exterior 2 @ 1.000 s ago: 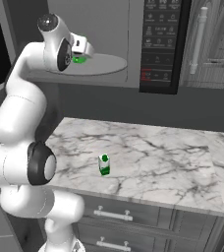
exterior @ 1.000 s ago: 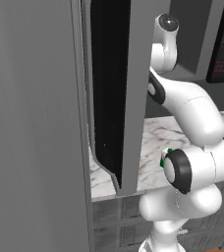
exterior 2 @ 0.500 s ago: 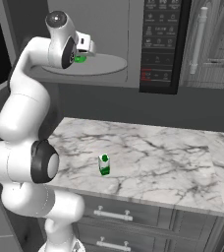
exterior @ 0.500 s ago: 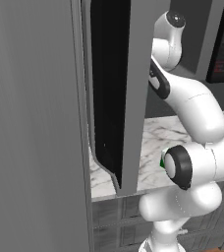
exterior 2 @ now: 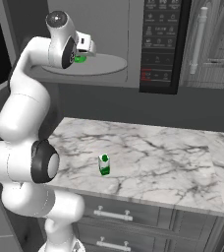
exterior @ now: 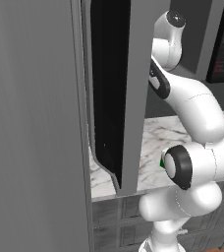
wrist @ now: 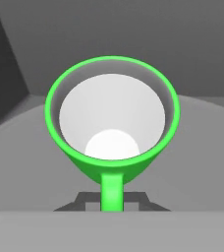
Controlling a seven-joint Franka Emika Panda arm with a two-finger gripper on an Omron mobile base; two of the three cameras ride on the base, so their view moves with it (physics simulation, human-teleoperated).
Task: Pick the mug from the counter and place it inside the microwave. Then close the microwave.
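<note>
You have the mug (wrist: pixel 112 118) clamped by its handle in the gripper (exterior 2: pixel 83 49), above the white plate (exterior 2: pixel 106 64) inside the microwave (exterior 2: pixel 133 44); judge it rigid, light, glazed (likely slippery); one mug, one small carton (exterior 2: pixel 104 164) on the counter (exterior 2: pixel 153 157).

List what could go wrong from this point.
1. The gripper is shut on the mug by its handle over the round plate; released while above it, the mug might tip.
2. The microwave door stands wide open beside the arm; pulling back could knock it.
</note>
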